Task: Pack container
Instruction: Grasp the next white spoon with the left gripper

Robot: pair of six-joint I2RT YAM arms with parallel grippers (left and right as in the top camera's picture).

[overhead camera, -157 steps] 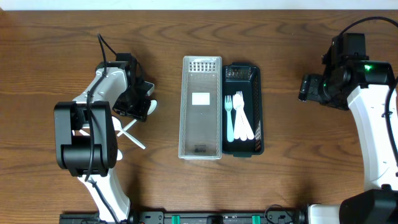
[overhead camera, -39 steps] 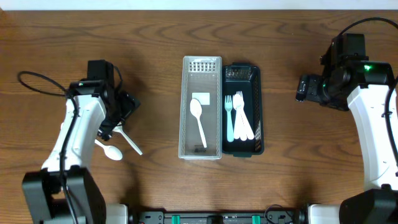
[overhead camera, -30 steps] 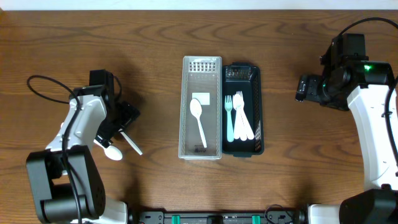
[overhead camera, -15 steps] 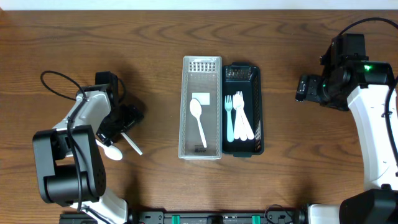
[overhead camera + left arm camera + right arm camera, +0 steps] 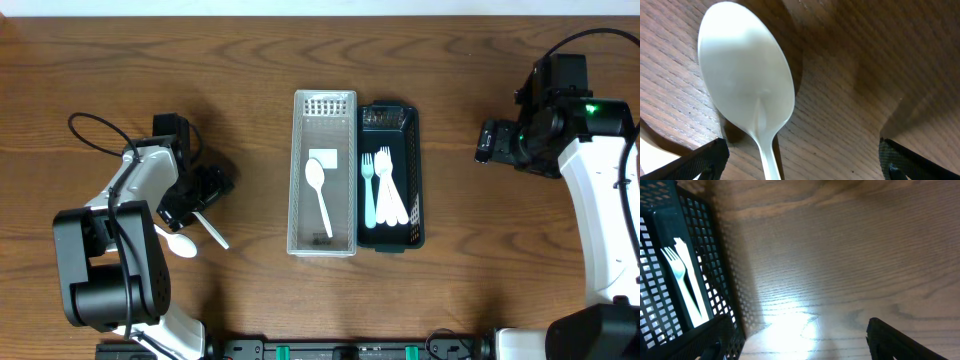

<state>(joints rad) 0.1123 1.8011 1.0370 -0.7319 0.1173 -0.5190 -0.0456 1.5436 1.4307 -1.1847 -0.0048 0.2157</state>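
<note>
A grey container (image 5: 323, 110) stands mid-table with one white spoon (image 5: 318, 195) in it. A black container (image 5: 402, 118) beside it on the right holds several white and pale-blue forks (image 5: 385, 188). Two more white spoons lie on the table at the left: one bowl (image 5: 182, 244) shows, and a handle (image 5: 214, 231) runs out from under my left gripper (image 5: 196, 196). In the left wrist view my left gripper (image 5: 800, 167) is open, low over the table, with a spoon (image 5: 745, 85) lying between its fingers, not gripped. My right gripper (image 5: 490, 140) is open and empty, to the right of the black container.
The right wrist view shows the black container's mesh wall (image 5: 725, 280) at the left, bare wood in front of my right gripper (image 5: 795, 340). A black cable (image 5: 90, 135) loops beside the left arm.
A spoon has gone into the grey container since the earliest frame. In the last second my left gripper shifted slightly right over the table spoons. The right arm has not moved.
</note>
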